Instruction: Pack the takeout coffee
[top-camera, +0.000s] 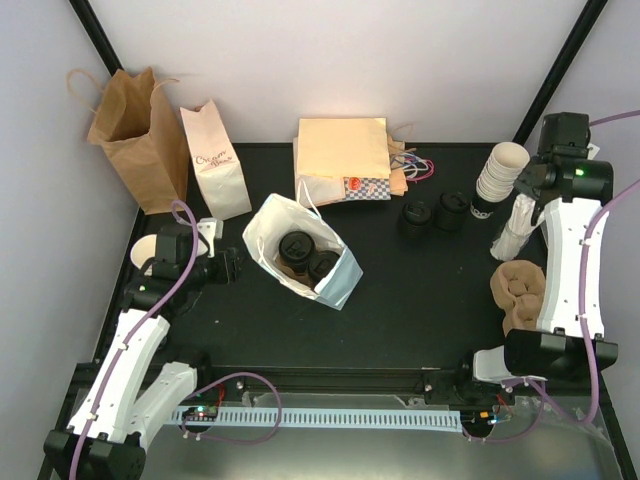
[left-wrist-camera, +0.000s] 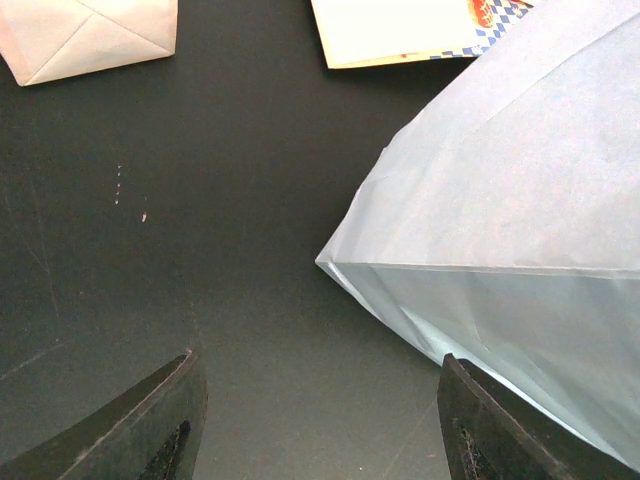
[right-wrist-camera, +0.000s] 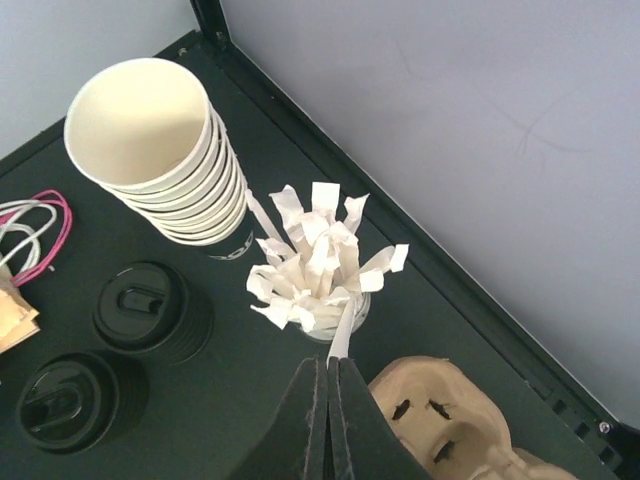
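We see the takeout coffee (top-camera: 296, 245) standing inside the open white paper bag (top-camera: 266, 226) on the left half of the black table (top-camera: 420, 310). Its black lid faces up, and a second lidded cup (top-camera: 323, 264) stands just beside it in the same bag. The left gripper (top-camera: 238, 265) sits just left of that bag with its jaws spread wide and nothing between them; its wrist view shows the bag's pale wall close in front of the right-hand finger. The right gripper (right-wrist-camera: 328, 372) is at the table's far right corner with its fingers pressed together. Their tips meet the lower end of one wrapped straw from the bundle of wrapped straws (right-wrist-camera: 322, 270), and that straw is pinched between them. Next to the bundle stand a stack of cream cups (right-wrist-camera: 150, 150), two stacks of black lids (right-wrist-camera: 145, 312) and pulp cup carriers (right-wrist-camera: 440, 415). Along the far edge we see a brown paper bag (top-camera: 135, 130), a white printed bag (top-camera: 215, 160) and a pile of flat bags (top-camera: 340, 150).
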